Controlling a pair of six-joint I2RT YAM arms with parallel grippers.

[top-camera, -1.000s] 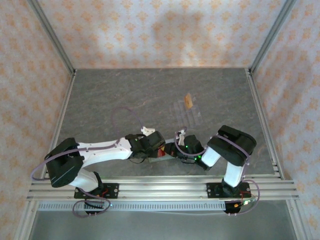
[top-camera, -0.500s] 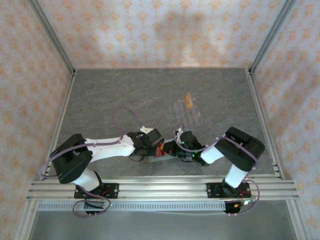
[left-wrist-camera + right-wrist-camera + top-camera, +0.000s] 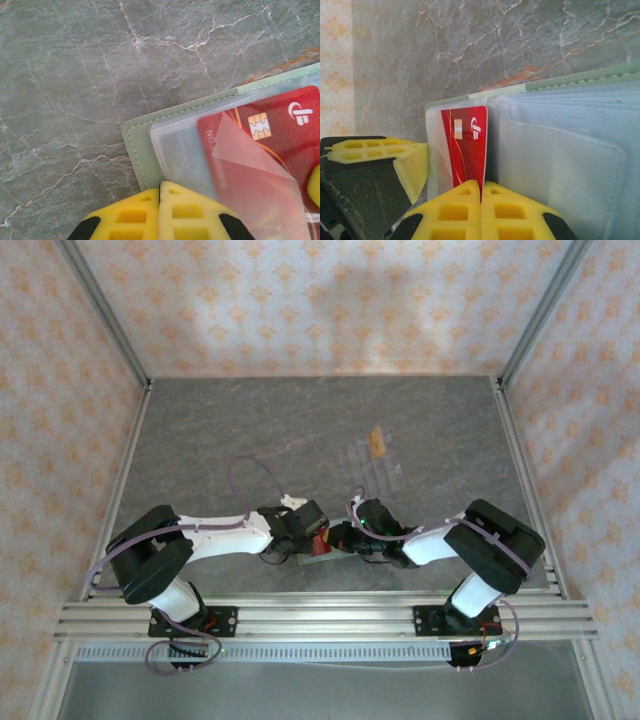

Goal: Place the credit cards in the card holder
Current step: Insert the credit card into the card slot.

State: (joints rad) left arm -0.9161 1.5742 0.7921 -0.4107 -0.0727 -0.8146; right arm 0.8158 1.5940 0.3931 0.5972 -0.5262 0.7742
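Sage-green fold-over card holder [image 3: 137, 150]: we see it lying open on the grey marbled tabletop [image 3: 75, 75], between our two arms.
Red plastic chip card [image 3: 280, 145]: partly under a clear inner pocket.
Left gripper [image 3: 160, 212]: yellow fingers pressed together at the holder's edge.
Right gripper [image 3: 481, 200]: pressed together at the card's near end; we cannot tell whether it pinches the card.

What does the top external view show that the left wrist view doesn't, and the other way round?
Top external adds the left arm and right arm converging, and a clear ridged acrylic tray with a gold-orange card at its far end. Left wrist adds the red plastic card's chip and logo, a clear pocket partly over it, and the left gripper's fingertips shut at the sage-green fold-over wallet's edge. Both share that wallet, the red card and the grey stone-patterned table.
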